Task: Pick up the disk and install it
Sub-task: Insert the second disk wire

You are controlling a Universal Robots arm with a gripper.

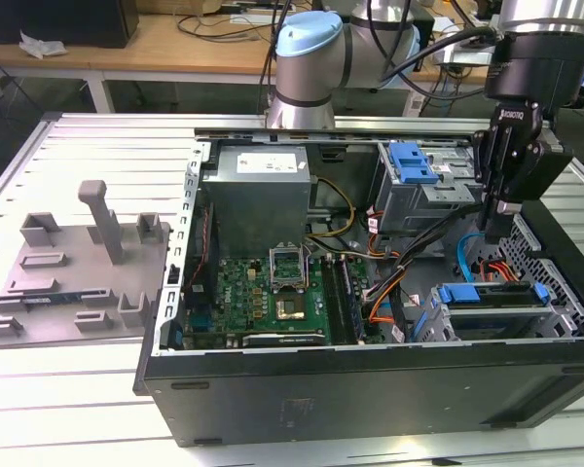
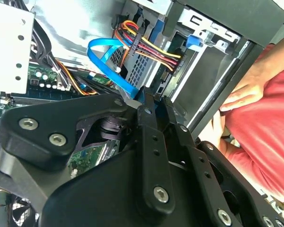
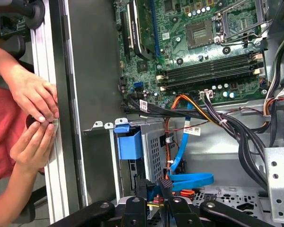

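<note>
One arm does the work here, and its black gripper (image 1: 494,233) hangs at the upper right of the exterior view, over the right-hand end of the open black desktop computer case (image 1: 370,389). Whether the gripper is open or closed cannot be told from these views, and nothing can be seen carried in it.

The disk (image 1: 493,309), a flat silver-metal hard drive with a blue plastic frame along its edges, lies in the drive bay at the lower right of the case in the exterior view. It sits almost straight below the gripper in that picture and clearly apart from it, with the orange and blue cables (image 1: 482,265) between the two. The disk lies flat, and its long axis runs across the frame from left to right, roughly parallel to the near wall of the case. Judged from this, it appears already seated in the bay rather than waiting on the grey plastic fixture plate (image 1: 68,282) at the left, which carries no drive.

A person's hand (image 3: 35,101) rests at the outer edge of the case in the first wrist view.
</note>
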